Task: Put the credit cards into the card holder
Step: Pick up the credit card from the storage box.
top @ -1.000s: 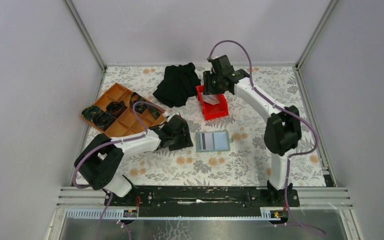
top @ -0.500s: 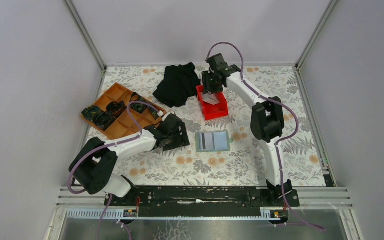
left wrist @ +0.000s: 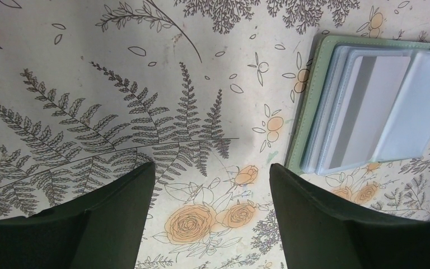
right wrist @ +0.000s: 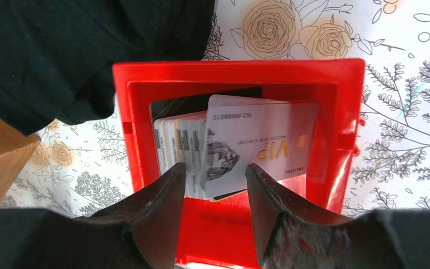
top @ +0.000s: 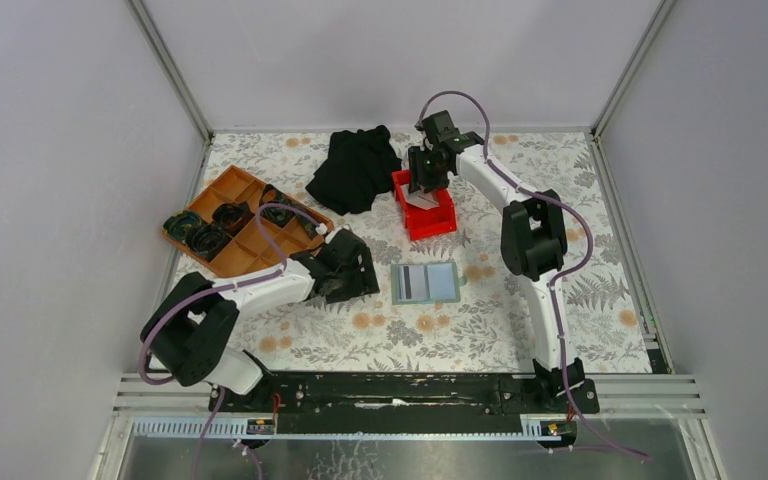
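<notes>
**Both claws open; cards in the bin, holder flat on the table**

Materials first. The table cover (top: 520, 310) was a matt pale sheet printed with ferns and peach roses. The card holder (top: 426, 283) lay opened flat on it near the middle. It was a thin rectangle with a grey-green rim and stacked, glossy clear sleeves inside. From the left wrist view, a pale panel with a grey band showed through one sleeve of the holder (left wrist: 369, 106). I could not tell if that panel was a card.

The cards (right wrist: 257, 140) stood leaning in a loose fan inside the red bin (right wrist: 235, 70), a hard, shiny plastic box with square walls. The front card was stiff and white, with a grey diamond print and "VIP" lettering. Thinner striped edges were packed behind it, against a dark one. A soft, crumpled black cloth (top: 355, 168) lay just left of the bin. An orange tray (top: 250, 245) with compartments sat further left, and some of those held dark round parts.

Positions. The right claw (right wrist: 215, 171) hung over the bin with its jaws apart. The lower edge of the fanned cards showed in the gap between them, and nothing was pinched. The left claw (left wrist: 210, 174) was low over bare table cover, jaws wide and empty. The holder lay just beyond its right finger, apart from it.
</notes>
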You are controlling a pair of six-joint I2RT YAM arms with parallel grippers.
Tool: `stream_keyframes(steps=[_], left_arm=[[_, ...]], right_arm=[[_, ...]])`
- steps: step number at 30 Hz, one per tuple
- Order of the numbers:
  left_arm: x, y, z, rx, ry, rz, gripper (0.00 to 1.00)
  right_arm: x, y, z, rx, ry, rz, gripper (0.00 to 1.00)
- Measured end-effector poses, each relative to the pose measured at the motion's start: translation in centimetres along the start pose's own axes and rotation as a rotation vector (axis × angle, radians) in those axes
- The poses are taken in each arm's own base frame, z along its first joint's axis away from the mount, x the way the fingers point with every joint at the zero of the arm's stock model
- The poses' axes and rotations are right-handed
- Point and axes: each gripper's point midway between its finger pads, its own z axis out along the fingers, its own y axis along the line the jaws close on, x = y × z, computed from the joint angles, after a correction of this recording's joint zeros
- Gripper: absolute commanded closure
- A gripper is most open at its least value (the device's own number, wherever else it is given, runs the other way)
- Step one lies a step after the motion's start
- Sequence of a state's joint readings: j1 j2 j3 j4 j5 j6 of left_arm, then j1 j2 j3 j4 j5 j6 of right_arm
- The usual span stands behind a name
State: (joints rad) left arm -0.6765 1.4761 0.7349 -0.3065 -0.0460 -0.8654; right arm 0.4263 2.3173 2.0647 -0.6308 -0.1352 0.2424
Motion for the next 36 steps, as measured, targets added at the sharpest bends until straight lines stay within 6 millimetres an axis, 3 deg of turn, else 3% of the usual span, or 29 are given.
stream_keyframes(steps=[7,36], left_arm=[[0.1,0.0,0.1,0.001,0.001,-0.005,0.19],[0.0,-0.8,0.2,0.049,-0.005,-0.042,0.20]], right_arm=[[0.1,0.2,0.4,-0.033,0.009,0.015,0.61],[0.2,1.9,0.2,-0.117,0.017,0.071,0.64]])
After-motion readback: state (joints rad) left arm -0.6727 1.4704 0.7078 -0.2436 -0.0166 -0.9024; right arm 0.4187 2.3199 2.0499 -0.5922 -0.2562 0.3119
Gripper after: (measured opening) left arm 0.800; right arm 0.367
